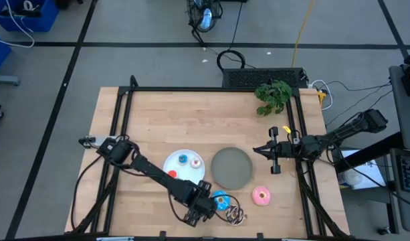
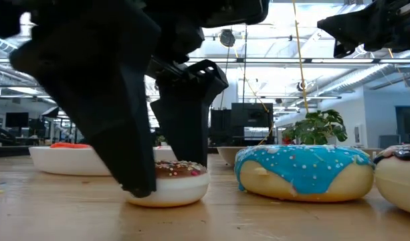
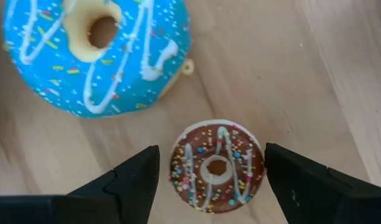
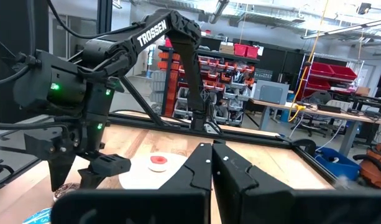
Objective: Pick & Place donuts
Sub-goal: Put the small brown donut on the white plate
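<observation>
1. Left claw [image 3: 212, 180] is spread wide around the brown donut [image 3: 217, 167] on the tabletop [image 3: 289, 74], fingers apart from it.
2. Blue-iced donut [image 3: 94, 53] lies just beside, its edge cropped.
3. Right claw [image 4: 212, 163], pressed closed, hovers near the tabletop's right edge.

High view straight down over whole worktop [image 1: 164, 114], low view level at worktop height, very near, left wrist close above wood, right wrist looking across, all share worktop
</observation>
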Motion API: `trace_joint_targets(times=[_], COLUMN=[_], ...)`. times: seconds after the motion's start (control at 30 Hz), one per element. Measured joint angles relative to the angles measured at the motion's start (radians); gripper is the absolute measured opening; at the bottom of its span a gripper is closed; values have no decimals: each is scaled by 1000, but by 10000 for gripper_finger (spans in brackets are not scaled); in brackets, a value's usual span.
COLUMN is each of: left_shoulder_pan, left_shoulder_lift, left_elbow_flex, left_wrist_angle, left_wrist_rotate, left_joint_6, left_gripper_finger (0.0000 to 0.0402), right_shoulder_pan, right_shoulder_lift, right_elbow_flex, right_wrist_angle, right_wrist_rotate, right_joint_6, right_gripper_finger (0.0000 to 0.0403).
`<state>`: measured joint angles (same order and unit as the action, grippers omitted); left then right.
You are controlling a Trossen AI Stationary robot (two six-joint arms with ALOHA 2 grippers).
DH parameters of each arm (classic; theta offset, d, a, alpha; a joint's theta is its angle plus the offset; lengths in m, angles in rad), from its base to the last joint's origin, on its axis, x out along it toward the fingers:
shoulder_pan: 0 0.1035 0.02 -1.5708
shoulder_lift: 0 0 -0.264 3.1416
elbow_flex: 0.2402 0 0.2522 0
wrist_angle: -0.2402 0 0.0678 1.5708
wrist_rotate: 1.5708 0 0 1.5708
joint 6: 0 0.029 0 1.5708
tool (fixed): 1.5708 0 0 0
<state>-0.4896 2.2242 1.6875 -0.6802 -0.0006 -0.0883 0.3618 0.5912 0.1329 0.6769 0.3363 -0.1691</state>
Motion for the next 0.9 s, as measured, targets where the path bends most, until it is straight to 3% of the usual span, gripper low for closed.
trace_joint_targets(times=[0.43, 0.9], left_shoulder_pan=[11, 26], left_shoulder_lift=[2, 18], left_elbow_flex=[0, 3], left_wrist_angle=[5, -1], left_wrist_rotate=[1, 32], left_joint_6=[3, 11], left_gripper_finger=[275, 112], right_shoulder_pan=[0, 0], right_shoulder_lift=[0, 5], right_elbow_flex=[0, 0], right_wrist_angle=[0, 4], right_wrist_rotate=[0, 0], right_joint_6=[-3, -8], right_gripper_finger=[0, 0])
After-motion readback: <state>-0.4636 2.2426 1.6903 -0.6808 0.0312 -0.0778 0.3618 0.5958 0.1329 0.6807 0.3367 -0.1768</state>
